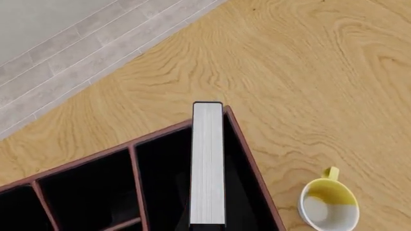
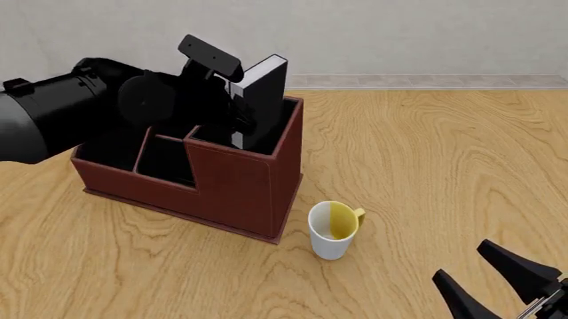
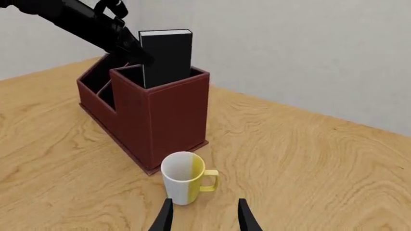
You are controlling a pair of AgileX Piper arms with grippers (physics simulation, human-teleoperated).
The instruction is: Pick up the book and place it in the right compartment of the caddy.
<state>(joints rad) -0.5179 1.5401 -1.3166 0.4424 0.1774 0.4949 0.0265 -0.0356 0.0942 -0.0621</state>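
The book (image 2: 266, 90) stands upright in the right compartment (image 2: 271, 133) of the caddy (image 2: 235, 189), its lower part below the rim and its upper part rising above the walls. In the front view its white page edge (image 2: 251, 81) faces left toward the left arm; in the left wrist view the page edge (image 1: 208, 163) runs as a pale strip across the dark compartment (image 1: 167, 183), close to the outer wall. In the right wrist view the book (image 3: 167, 55) leans slightly, its top clear of the caddy (image 3: 160, 115).

The left end effector (image 2: 233, 109) reaches in from the caddy's left, over the middle sections, and meets the book at its page-edge side. Its fingers are hidden behind the arm body and the book; whether it grips the book or has opened cannot be told.

The caddy rests on the wooden surface (image 2: 426, 159), with its tall right compartment nearest the mug (image 2: 334, 229). The mug, white with a yellow half and yellow handle, stands upright just beside the caddy's near right corner, apart from it. In the left wrist view the mug (image 1: 328, 204) shows from above, open and upright.

The right end effector (image 2: 483, 276) hangs low at the near right of the surface, well apart from the caddy, its two dark fingers (image 3: 164, 216) spread and holding nothing; in its wrist view the mug (image 3: 185, 178) sits just ahead of them.
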